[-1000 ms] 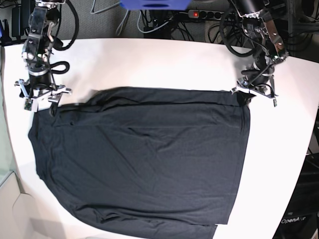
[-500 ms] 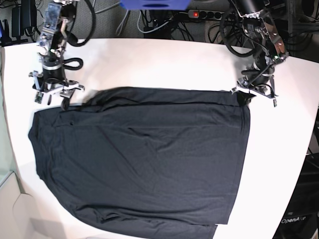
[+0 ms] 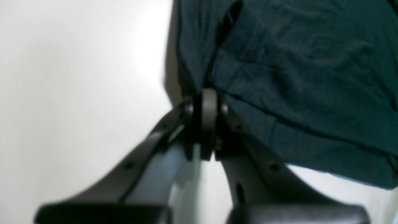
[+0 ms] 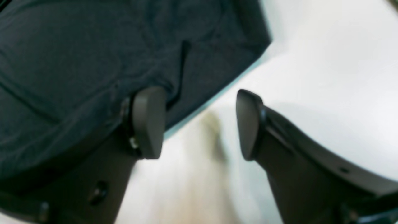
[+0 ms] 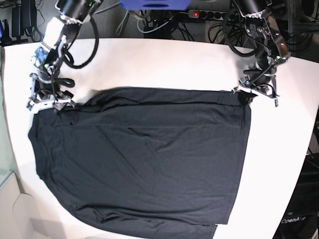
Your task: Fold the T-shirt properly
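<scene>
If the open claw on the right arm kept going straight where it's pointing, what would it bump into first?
Most likely the T-shirt: the right end effector points at the shirt's edge, one finger over the cloth, the other over the bare white table. Depth is unclear.

A white table point(image 5: 149, 59) filled the view under even light. Behind its far edge lay tangled black cables point(image 5: 149, 22), a power strip point(image 5: 202, 14) and grey floor point(image 5: 107, 22).

The T-shirt point(image 5: 144, 159) is thin, soft, matt dark knit cloth, faintly creased beside the left claw point(image 3: 206, 124). Both claws' fingers point(image 4: 147, 123) look like smooth, matt black plastic. Under them the worktop point(image 5: 164, 62) is smooth white with a slight sheen.
</scene>
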Tool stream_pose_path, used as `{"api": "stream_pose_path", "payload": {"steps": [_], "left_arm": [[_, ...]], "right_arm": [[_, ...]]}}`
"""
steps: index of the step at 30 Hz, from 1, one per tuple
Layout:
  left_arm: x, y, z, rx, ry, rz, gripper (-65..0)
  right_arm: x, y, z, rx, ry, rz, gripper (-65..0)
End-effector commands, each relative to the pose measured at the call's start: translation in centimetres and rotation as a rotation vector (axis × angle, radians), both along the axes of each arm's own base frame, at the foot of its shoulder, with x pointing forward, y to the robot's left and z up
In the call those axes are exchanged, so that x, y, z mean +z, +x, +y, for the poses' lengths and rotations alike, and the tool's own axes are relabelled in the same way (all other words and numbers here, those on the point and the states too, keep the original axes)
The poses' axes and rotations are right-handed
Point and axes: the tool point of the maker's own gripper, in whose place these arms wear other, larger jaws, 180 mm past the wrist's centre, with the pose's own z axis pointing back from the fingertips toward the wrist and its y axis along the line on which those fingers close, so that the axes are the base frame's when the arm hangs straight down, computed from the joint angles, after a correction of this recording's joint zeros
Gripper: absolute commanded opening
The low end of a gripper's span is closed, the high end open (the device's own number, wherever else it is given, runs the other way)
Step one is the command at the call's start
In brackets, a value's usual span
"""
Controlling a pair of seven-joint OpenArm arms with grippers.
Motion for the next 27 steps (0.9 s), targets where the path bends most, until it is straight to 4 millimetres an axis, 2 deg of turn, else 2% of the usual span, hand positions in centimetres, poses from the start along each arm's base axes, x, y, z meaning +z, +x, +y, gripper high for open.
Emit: {"api": "stream_pose_path", "payload": {"steps": [1, 17, 23, 27], "left_arm": [[-1.5, -1.6, 0.4, -0.008, 0.030, 0.097, -65.0], [-1.5, -1.6, 0.4, -0.008, 0.029, 0.098, -65.0], [-1.5, -1.6, 0.4, -0.008, 0.029, 0.098, -65.0], [-1.5, -1.7, 0.4, -0.008, 0.030, 0.098, -65.0]], "right_arm": [[1.2, 0.7, -0.6, -0.008, -0.003, -0.049, -27.7], [2.1, 2.2, 0.2, 0.043, 0.063, -0.100, -28.1], [0.2, 2.4, 0.7, 0.037, 0.112, -0.064, -28.1], [-0.1, 2.1, 0.5, 0.034, 0.111, -0.054, -28.1]]}}
